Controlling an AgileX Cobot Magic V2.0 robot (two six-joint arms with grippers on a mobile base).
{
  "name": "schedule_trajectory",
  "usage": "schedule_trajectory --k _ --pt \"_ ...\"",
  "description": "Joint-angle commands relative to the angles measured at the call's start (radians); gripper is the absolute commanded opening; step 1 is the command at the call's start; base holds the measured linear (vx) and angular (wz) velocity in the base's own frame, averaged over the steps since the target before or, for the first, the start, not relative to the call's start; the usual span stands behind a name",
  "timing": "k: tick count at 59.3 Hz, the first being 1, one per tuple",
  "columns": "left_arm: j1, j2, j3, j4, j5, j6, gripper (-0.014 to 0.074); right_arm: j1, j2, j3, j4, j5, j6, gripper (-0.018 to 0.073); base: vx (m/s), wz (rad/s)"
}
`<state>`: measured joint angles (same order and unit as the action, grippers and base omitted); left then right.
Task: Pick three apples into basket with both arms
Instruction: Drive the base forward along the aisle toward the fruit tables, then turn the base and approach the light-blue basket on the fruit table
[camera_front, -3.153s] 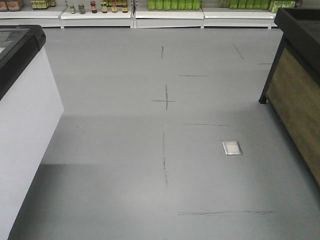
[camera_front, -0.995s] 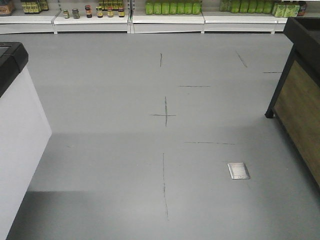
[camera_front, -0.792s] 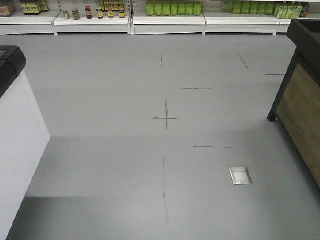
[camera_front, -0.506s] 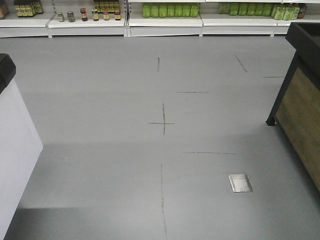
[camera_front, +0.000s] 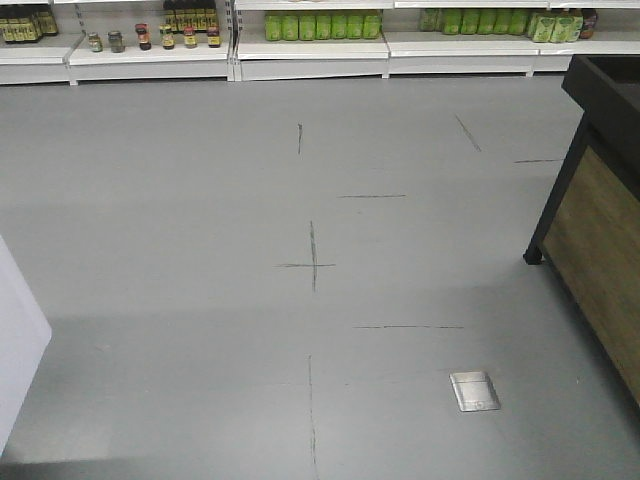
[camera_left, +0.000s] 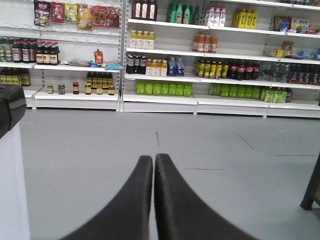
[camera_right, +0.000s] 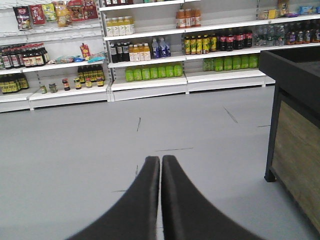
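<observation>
Black left pincer (camera_left: 153, 160) and black right pincer (camera_right: 160, 160), both pressed closed, empty; white box-shaped cabinet (camera_front: 15, 340) now cropped to a corner versus earlier; apples, basket outside every view.

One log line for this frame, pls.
stage: aisle, apples and basket not in view | left tool: shut, empty | right tool: shut, empty | ahead: shelves | right: stand

wooden counter (camera_front: 598, 250) cropped, bottle labels (camera_left: 161, 89) unreadable
</observation>
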<state>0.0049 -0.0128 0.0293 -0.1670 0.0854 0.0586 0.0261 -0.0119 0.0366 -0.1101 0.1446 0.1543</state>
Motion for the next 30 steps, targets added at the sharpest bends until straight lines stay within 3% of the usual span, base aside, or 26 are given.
schedule_trajectory --k 1,30 --pt "0.004 -0.002 -0.026 -0.002 -0.068 -0.006 -0.0006 -0.006 0.012 0.004 -0.013 -0.079 -0.012 -0.0005 0.21 -0.13" --pt "0.004 -0.002 -0.026 -0.002 -0.068 -0.006 -0.0006 -0.006 0.012 0.004 -0.013 -0.079 -0.012 -0.0005 0.16 -0.28"
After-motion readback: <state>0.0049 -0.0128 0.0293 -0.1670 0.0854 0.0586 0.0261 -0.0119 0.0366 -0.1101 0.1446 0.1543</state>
